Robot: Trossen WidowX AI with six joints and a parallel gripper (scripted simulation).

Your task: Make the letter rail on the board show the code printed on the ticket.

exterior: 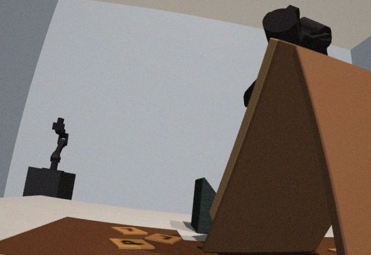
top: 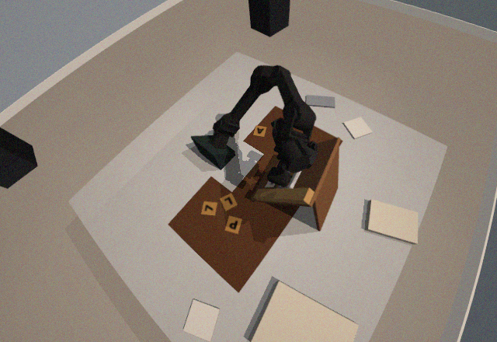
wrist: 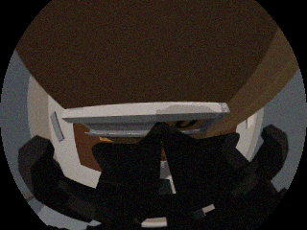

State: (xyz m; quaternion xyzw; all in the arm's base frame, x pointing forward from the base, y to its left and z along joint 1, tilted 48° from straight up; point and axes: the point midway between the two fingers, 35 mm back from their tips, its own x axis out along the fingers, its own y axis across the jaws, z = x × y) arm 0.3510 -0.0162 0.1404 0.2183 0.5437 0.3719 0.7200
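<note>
My gripper [top: 277, 178] [wrist: 160, 126] is shut and empty, its fingertips at the pale grey letter rail [wrist: 144, 111] on the leaning brown board [exterior: 275, 156] [wrist: 144, 53]. A tile [wrist: 186, 124] with part of a dark letter shows in the rail, right of the fingertips in the wrist view; the fingers hide some of the rail. An A tile [top: 259, 130] lies flat beyond the arm. A P-like tile [top: 233, 225] [exterior: 131, 243] and two tiles like L or J, one [top: 228, 201] [exterior: 163, 238] nearer the board, the other [top: 209, 207] [exterior: 129, 230] farther, lie together. I cannot make out the ticket's code.
A dark green wedge-shaped block [top: 212, 151] [exterior: 202, 206] stands by the arm's base. Pale flat blocks [top: 392, 221] [top: 304, 314] and smaller pale pieces [top: 357, 127] [top: 202, 319] lie around the brown mat [top: 237, 262]. A grey slab [top: 320, 101] lies at the back.
</note>
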